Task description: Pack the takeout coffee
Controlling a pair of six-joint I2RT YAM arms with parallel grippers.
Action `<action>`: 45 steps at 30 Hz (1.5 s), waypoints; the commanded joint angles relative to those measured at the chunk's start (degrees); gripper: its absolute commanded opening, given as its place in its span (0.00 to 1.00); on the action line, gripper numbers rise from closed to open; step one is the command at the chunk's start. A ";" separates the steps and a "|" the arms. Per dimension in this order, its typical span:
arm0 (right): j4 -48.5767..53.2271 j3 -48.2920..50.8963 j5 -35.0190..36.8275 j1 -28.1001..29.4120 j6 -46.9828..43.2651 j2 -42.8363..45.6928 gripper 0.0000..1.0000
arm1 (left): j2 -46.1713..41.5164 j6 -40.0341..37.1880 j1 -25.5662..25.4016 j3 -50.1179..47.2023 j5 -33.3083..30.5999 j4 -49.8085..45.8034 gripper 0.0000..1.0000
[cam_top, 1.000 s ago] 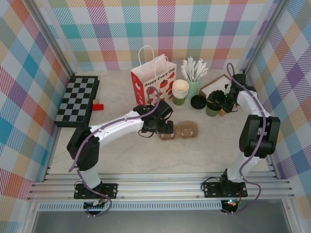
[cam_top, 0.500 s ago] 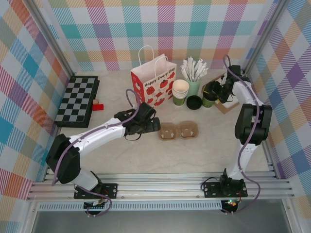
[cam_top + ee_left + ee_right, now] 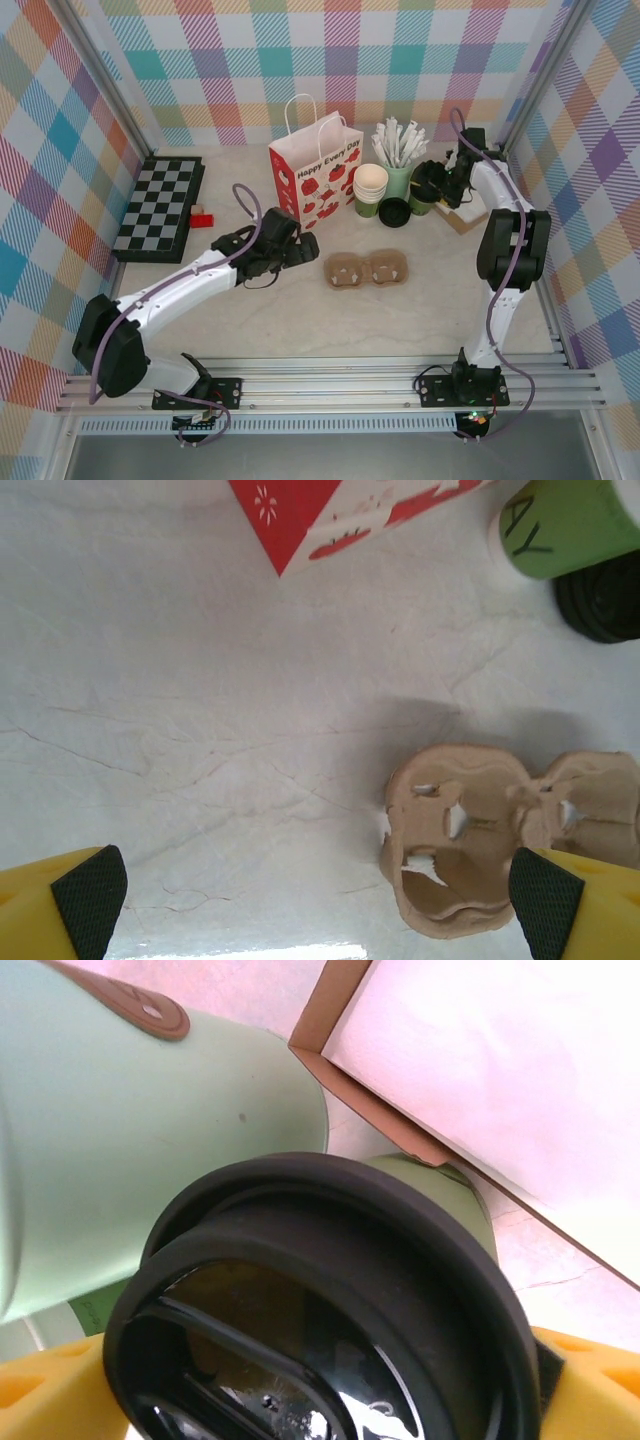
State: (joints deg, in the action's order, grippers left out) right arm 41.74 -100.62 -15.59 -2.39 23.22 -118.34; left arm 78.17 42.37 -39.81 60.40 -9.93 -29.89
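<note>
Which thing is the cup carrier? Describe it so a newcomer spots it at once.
Find the red-and-white paper bag standing at the back middle of the table. In front of it, slightly to the right, the carrier lies flat on the table. It is a low brown moulded piece with two round wells side by side, unlike the upright cups behind it.

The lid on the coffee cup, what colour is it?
The lid is glossy black, on a green cup; the right wrist view shows it best.
</note>
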 commanded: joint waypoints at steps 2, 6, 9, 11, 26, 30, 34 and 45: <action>3.38 -1.61 0.56 0.10 -1.61 3.31 0.97 | -3.62 -1.87 1.73 -0.02 -0.23 -0.64 1.00; 4.56 -1.60 1.11 0.10 -2.48 4.84 1.00 | -5.15 -1.77 3.27 0.19 -0.55 -2.05 1.00; 4.08 0.36 2.92 0.09 -2.32 8.12 1.00 | -5.58 -0.18 5.76 1.85 -0.19 -5.05 1.00; 2.64 3.15 4.02 0.06 -2.04 12.02 1.00 | -5.83 -0.09 7.97 3.10 2.16 -5.15 1.00; -6.10 37.51 12.27 1.51 1.89 53.49 1.00 | 21.55 4.33 15.55 44.43 -0.15 -20.81 0.92; -6.92 42.51 12.70 1.49 1.20 60.51 1.00 | 30.81 6.58 15.55 58.01 -4.15 -28.86 0.84; -6.61 45.39 11.50 1.51 0.56 63.55 1.00 | 35.77 6.67 15.47 64.30 -1.17 -31.02 0.74; -9.19 48.34 1.22 7.24 -1.49 60.33 1.00 | 33.85 2.05 15.47 64.05 -0.76 -30.76 0.15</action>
State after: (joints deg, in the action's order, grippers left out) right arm 34.96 -52.82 -12.51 2.50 23.07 -57.04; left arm 114.54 46.46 -24.69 123.28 -9.63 -58.46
